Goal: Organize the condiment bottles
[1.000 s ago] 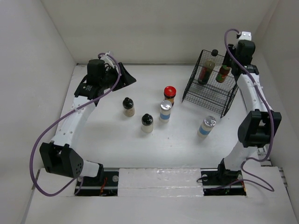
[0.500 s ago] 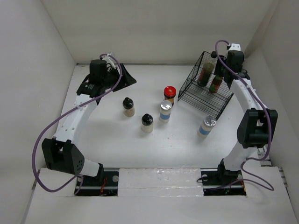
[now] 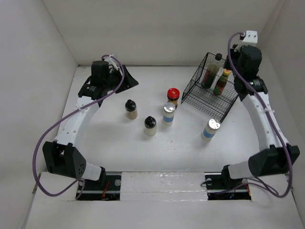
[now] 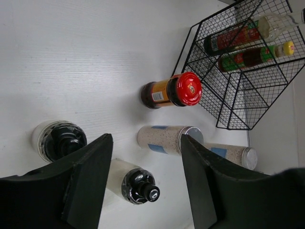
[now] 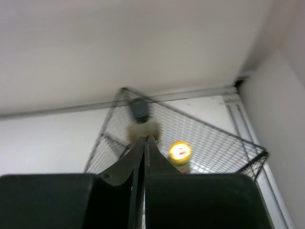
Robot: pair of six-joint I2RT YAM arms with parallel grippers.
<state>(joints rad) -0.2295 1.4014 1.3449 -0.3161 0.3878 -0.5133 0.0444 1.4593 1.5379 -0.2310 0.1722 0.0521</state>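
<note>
A black wire basket [image 3: 206,101] at the back right holds the tall dark black-capped bottle [image 3: 209,74] and the yellow-capped red-green bottle [image 3: 220,82]. On the table stand the red-lidded jar [image 3: 172,97], a silver-lidded blue-labelled jar [image 3: 168,112] next to it, another one [image 3: 210,129] to the right, and two black-capped shakers [image 3: 131,109] [image 3: 150,125]. My right gripper [image 5: 145,138] is shut and empty, high over the basket [image 5: 214,125], above the yellow cap [image 5: 180,151]. My left gripper [image 4: 145,138] is open and empty, high at the back left, over the shakers [image 4: 59,140] [image 4: 133,183].
White walls close in the table at the back, left and right. The basket stands close to the right wall. My right arm [image 3: 262,112] arches along the right side, and my left arm [image 3: 76,119] along the left.
The basket slid a little to the left with my right gripper at its right side. The right gripper then rose up and to the right. The left arm barely moved.
</note>
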